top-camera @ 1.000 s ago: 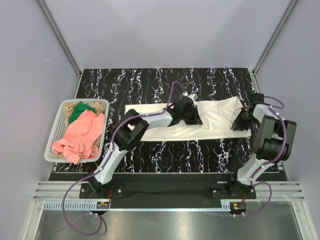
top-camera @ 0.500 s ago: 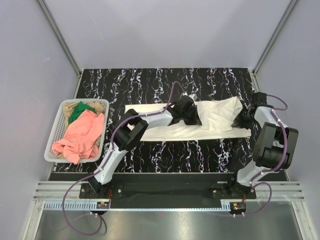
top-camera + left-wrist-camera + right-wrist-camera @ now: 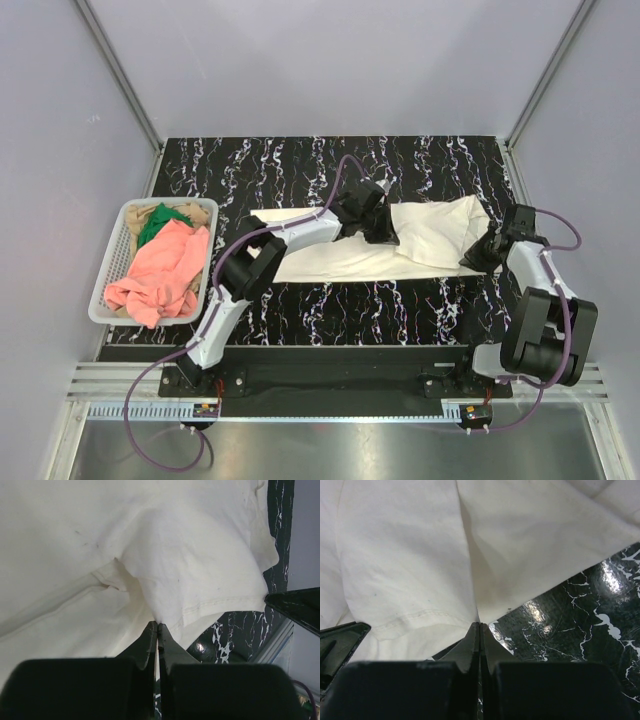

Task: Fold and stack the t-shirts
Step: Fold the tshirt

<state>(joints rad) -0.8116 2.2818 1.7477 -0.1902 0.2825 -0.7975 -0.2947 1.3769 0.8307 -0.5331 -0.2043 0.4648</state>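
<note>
A large cream-white t-shirt point(image 3: 330, 255) lies stretched across the middle of the black marble table. My left gripper point(image 3: 385, 228) is shut on a pinch of its cloth near the far middle; in the left wrist view the fingertips point(image 3: 158, 626) close on a fold of the shirt point(image 3: 190, 555). My right gripper point(image 3: 482, 254) is shut on the shirt's right end; in the right wrist view the tips point(image 3: 480, 625) pinch the shirt's edge point(image 3: 410, 565). A salmon-pink shirt point(image 3: 160, 270), a green one point(image 3: 155, 222) and a tan one point(image 3: 197, 212) lie bunched in the basket.
A white plastic mesh basket point(image 3: 112, 262) stands at the table's left edge. Grey walls enclose the table on three sides. The arm bases sit on the rail at the near edge. Bare marble point(image 3: 400, 165) shows behind the shirt.
My right gripper has moved up a little, pulling the shirt's right end with it. My left gripper has shifted a little higher, still holding the cloth.
</note>
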